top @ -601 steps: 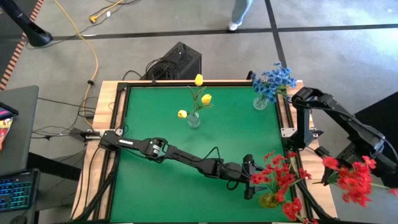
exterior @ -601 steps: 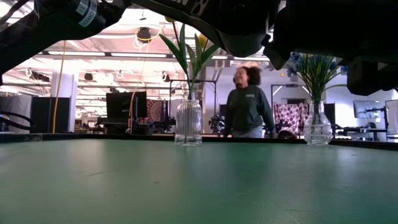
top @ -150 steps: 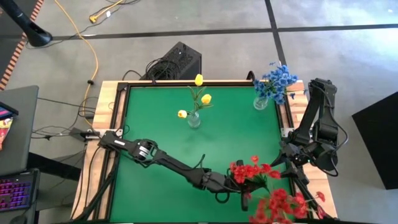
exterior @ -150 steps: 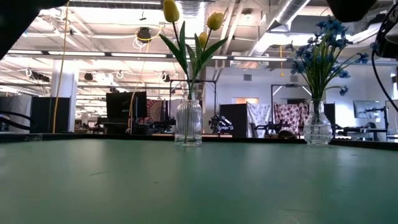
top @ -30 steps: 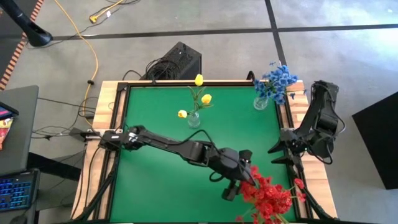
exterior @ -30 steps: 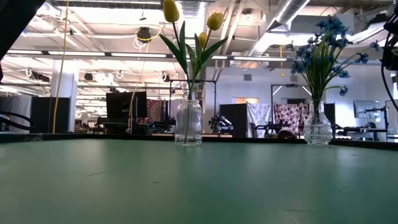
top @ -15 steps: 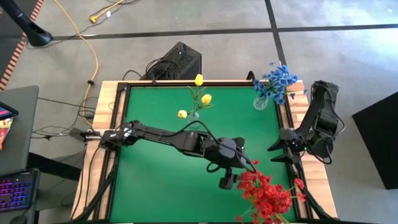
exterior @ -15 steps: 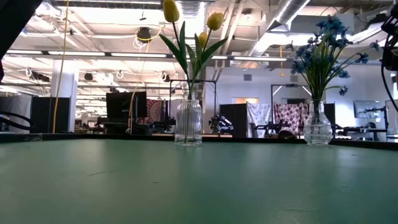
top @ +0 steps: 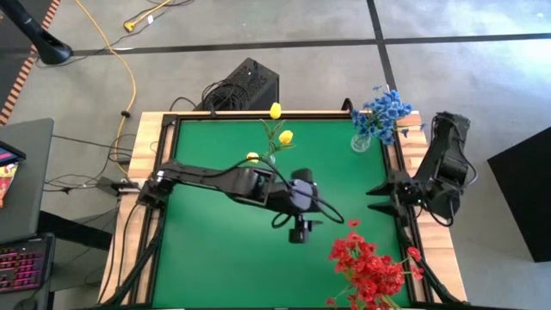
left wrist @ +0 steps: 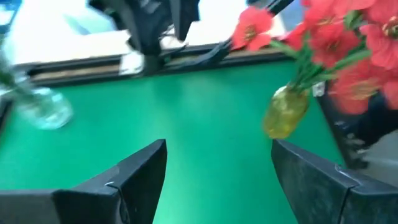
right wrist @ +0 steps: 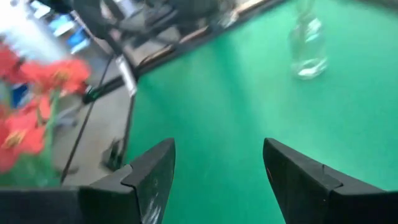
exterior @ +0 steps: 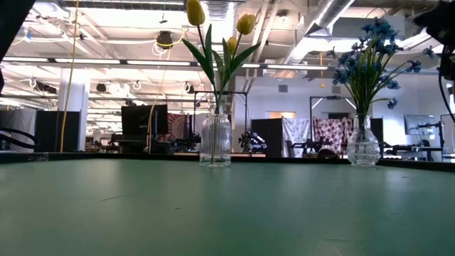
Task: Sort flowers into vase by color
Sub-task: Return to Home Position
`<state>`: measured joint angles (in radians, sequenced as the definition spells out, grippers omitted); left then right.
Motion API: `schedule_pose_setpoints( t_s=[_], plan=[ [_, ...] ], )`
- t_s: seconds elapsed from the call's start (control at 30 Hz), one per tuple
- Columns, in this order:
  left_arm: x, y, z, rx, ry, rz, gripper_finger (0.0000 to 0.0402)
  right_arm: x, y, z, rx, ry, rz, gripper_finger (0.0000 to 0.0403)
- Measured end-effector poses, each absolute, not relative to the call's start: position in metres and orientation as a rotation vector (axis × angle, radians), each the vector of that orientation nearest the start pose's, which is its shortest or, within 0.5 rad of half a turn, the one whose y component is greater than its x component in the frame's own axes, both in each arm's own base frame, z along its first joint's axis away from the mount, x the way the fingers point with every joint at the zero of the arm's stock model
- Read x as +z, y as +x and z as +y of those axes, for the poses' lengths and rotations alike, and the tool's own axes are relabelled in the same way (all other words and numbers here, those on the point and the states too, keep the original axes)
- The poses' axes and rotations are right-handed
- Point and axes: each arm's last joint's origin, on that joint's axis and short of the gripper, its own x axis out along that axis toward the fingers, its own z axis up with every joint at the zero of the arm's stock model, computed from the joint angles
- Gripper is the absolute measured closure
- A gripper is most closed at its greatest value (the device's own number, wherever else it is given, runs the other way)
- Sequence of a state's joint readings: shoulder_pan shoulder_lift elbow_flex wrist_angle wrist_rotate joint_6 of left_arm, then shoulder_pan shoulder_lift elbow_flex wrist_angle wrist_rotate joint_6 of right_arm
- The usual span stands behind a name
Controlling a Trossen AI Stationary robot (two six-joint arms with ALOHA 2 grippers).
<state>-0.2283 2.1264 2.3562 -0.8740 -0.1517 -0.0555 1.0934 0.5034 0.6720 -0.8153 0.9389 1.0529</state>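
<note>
Red flowers (top: pixel 366 265) stand in a yellowish vase (left wrist: pixel 285 112) at the table's near right. Yellow tulips (exterior: pixel 213 28) stand in a ribbed clear vase (exterior: pixel 215 139) at the far middle. Blue flowers (top: pixel 384 110) stand in a clear vase (top: pixel 361 142) at the far right corner. My left gripper (top: pixel 297 232) hovers open over the mat's middle, left of the red flowers and apart from them; nothing is between its fingers (left wrist: pixel 140 171). My right gripper (top: pixel 372 191) waits open at the table's right edge, pointing in over the mat.
The green mat (top: pixel 215 250) is bare on its left and near side. A wooden frame with black rails (top: pixel 160 155) borders it. My left arm (top: pixel 224 181) reaches across the mat, passing close by the tulip vase. A black box and cables (top: pixel 245 84) sit behind the far edge.
My left gripper has drawn back from the red flowers, moving toward the table's left and far edges, staying open. The red flowers stay standing in their vase. My right gripper has shifted a little toward the far edge.
</note>
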Motion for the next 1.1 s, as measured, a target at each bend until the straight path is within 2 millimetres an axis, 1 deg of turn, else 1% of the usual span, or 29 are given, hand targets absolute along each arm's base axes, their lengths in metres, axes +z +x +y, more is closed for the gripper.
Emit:
schedule_pose_setpoints(
  t_s=[0.17, 0.27, 0.43, 0.63, 0.7, 0.83, 0.9, 1.03, 1.1],
  plan=[
    [0.403, 0.421, -0.09, 0.056, 0.116, 0.709, 0.0125, 0.28, 0.068, 0.062, -0.155, 0.479, 0.321, 0.0132],
    [0.409, 0.407, -0.086, 0.099, 0.136, 0.758, 0.0125, 0.28, 0.072, 0.058, -0.207, 0.465, 0.312, 0.0132],
    [0.409, 0.392, -0.082, 0.119, 0.172, 0.857, 0.0125, 0.283, 0.081, 0.053, -0.265, 0.426, 0.291, 0.0132],
    [0.401, 0.376, -0.079, 0.179, 0.209, 0.98, 0.0125, 0.29, 0.095, 0.052, -0.279, 0.363, 0.269, 0.0132],
    [0.405, 0.368, -0.078, 0.191, 0.198, 0.973, 0.0125, 0.291, 0.101, 0.052, -0.279, 0.337, 0.269, 0.0132],
    [0.413, 0.346, -0.074, 0.212, 0.166, 0.943, 0.0125, 0.292, 0.106, 0.048, -0.294, 0.318, 0.27, 0.0132],
    [0.413, 0.335, -0.071, 0.231, 0.149, 0.921, 0.0125, 0.292, 0.109, 0.046, -0.315, 0.319, 0.265, 0.0132],
    [0.407, 0.31, -0.068, 0.23, 0.099, 0.832, 0.0125, 0.291, 0.115, 0.045, -0.33, 0.299, 0.278, 0.0132],
    [0.4, 0.298, -0.066, 0.22, 0.075, 0.785, 0.0125, 0.291, 0.12, 0.045, -0.333, 0.287, 0.285, 0.0132]
  ],
)
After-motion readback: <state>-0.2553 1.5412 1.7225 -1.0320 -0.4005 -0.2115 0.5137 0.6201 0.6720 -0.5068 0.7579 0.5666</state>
